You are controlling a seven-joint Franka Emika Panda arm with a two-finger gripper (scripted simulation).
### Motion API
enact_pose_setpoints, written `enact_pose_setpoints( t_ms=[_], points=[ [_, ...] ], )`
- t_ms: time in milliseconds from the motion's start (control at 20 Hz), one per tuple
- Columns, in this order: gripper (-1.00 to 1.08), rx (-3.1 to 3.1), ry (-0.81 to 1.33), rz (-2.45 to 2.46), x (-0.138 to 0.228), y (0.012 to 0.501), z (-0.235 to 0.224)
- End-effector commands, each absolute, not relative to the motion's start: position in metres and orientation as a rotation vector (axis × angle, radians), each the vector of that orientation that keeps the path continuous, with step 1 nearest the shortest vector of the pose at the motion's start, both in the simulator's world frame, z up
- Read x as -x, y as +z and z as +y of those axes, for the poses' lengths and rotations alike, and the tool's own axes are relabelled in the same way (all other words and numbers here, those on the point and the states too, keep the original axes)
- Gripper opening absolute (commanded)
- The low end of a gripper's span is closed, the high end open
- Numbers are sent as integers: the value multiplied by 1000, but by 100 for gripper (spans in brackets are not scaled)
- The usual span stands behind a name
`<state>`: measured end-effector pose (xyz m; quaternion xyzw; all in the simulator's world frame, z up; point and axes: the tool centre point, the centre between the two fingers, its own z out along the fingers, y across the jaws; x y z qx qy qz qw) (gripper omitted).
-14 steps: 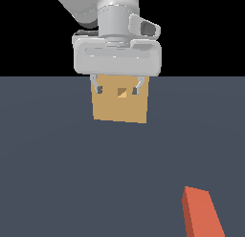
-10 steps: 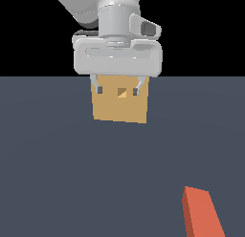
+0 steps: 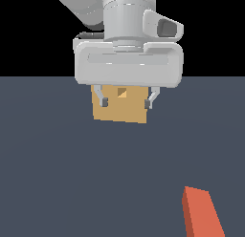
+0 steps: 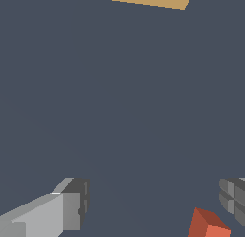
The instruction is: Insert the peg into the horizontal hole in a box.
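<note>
Gripper (image 3: 127, 103) is hanging in the upper centre of the exterior view, fingers (image 3: 103, 102) spread wide and holding nothing. It's overlapping the tan box (image 3: 119, 112), which is sitting behind it on the dark grey floor (image 3: 57, 174). The hole (image 3: 122, 92) is showing as a small square between the fingers, just under the gripper body. The peg (image 3: 201, 214) is lying at the lower right of the frame, well apart from the box, only its orange-red end visible. In the wrist view, the peg's end (image 4: 208, 225) is sitting between the fingertips, closer to one.
</note>
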<state>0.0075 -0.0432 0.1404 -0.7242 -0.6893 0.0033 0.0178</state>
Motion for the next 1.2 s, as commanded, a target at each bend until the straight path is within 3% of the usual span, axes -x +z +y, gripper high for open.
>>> enact_pose_setpoints(
  t_ms=[0,700,1150],
  points=[
    [100,2280,11,-2115,-15,132,-70],
    [100,2454,6,-1947,-51,86,-235],
    [100,2515,2,-1878,-59,71,-297]
  ],
)
